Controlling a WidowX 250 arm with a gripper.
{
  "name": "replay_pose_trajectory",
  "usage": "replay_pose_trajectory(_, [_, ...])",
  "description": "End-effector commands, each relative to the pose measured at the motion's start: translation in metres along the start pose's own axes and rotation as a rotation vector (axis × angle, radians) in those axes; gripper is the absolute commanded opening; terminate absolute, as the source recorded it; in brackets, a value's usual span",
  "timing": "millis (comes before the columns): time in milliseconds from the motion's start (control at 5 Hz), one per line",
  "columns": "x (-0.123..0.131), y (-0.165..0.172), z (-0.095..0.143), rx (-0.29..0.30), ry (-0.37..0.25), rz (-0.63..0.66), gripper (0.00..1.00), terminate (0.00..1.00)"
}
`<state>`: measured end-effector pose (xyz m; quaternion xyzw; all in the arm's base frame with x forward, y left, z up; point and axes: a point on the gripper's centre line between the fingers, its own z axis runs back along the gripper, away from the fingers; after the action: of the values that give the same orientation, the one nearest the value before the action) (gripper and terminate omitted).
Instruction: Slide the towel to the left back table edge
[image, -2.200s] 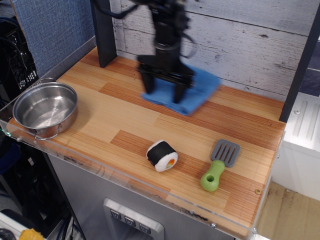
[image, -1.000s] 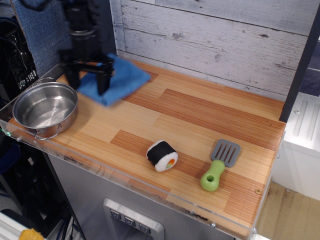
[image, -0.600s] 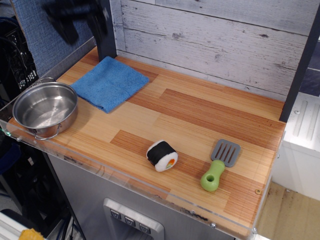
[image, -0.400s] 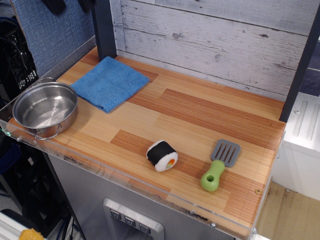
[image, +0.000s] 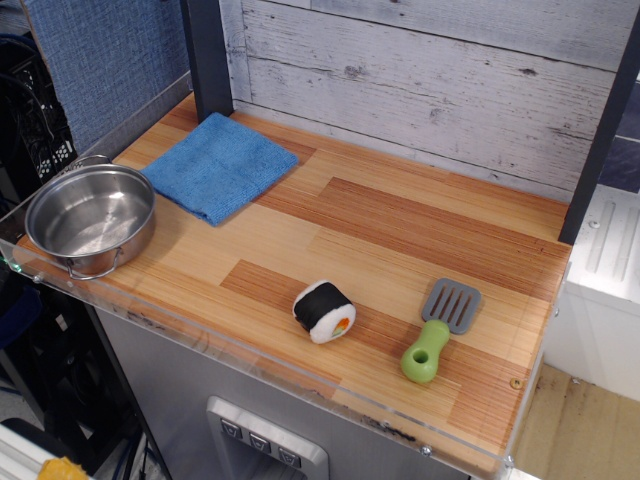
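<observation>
The blue towel (image: 220, 166) lies flat on the wooden table (image: 400, 230) at its back left, near the dark post and beside the steel pot. It lies spread out and roughly square. The gripper and the arm are out of view in this frame. Nothing touches the towel.
A steel pot (image: 90, 219) stands at the left front corner, just left of the towel. A sushi roll toy (image: 323, 311) lies near the front middle. A grey and green spatula (image: 438, 331) lies at the front right. A dark post (image: 209, 55) stands at the back left.
The gripper dragged the towel from the back middle to the back left, then let go, rose and left the view at the top left. The towel has stayed put since.
</observation>
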<state>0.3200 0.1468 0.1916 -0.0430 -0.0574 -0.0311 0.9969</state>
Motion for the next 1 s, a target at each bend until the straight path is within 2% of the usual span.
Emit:
replay_pose_trajectory(0, [-0.006,-0.069,0.017,0.033,0.027,-0.158,1.00,0.00])
replay_pose_trajectory(400, [-0.027,-0.081,0.022,0.133,-0.009,0.010,1.00,0.00])
replay_pose_trajectory(600, [-0.037,-0.073,0.028,0.129,-0.019,0.079,1.00,0.00])
replay_pose_trajectory(800, [-0.042,-0.068,0.022,0.066,0.033,0.023,1.00,0.00])
